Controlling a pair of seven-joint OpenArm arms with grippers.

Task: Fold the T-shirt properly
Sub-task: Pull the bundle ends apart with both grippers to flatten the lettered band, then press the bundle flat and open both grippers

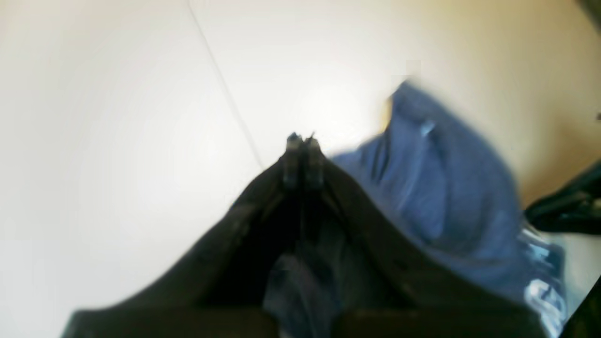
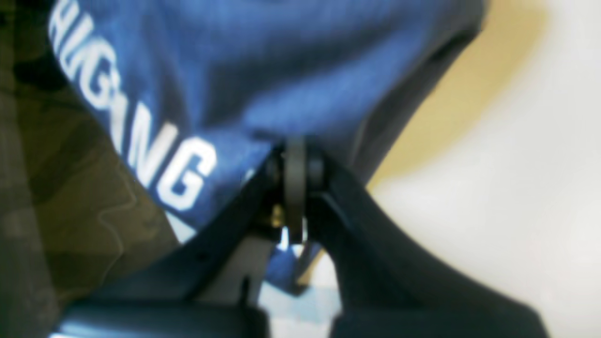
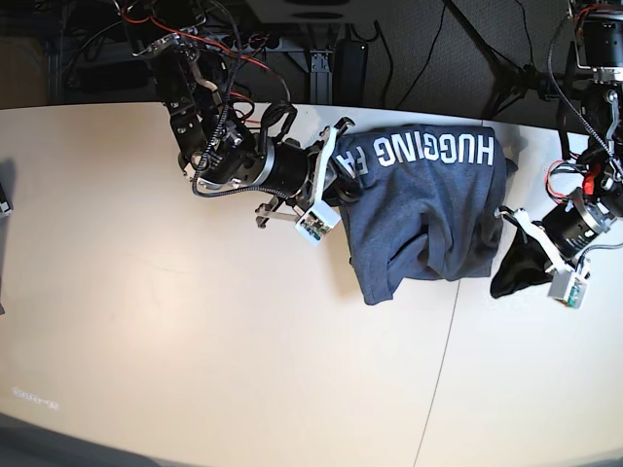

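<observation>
The blue-grey T-shirt [image 3: 428, 214] lies rumpled at the back right of the white table [image 3: 195, 341], with its white lettering [image 3: 419, 151] along the far edge. My right gripper [image 3: 338, 180] is shut above the shirt's left edge. In the right wrist view its fingertips [image 2: 296, 155] hover over the cloth [image 2: 281, 70] beside the letters [image 2: 141, 141]. My left gripper [image 3: 501, 277] is at the shirt's right edge. In the blurred left wrist view its tips [image 1: 302, 139] are together, cloth shows between the jaws lower down, and the shirt [image 1: 446, 188] lies to its right.
A table seam [image 3: 438, 370] runs from the shirt's lower edge to the front. Cables and stands [image 3: 321, 49] crowd the area behind the table. A small dark object [image 3: 3, 204] sits at the left edge.
</observation>
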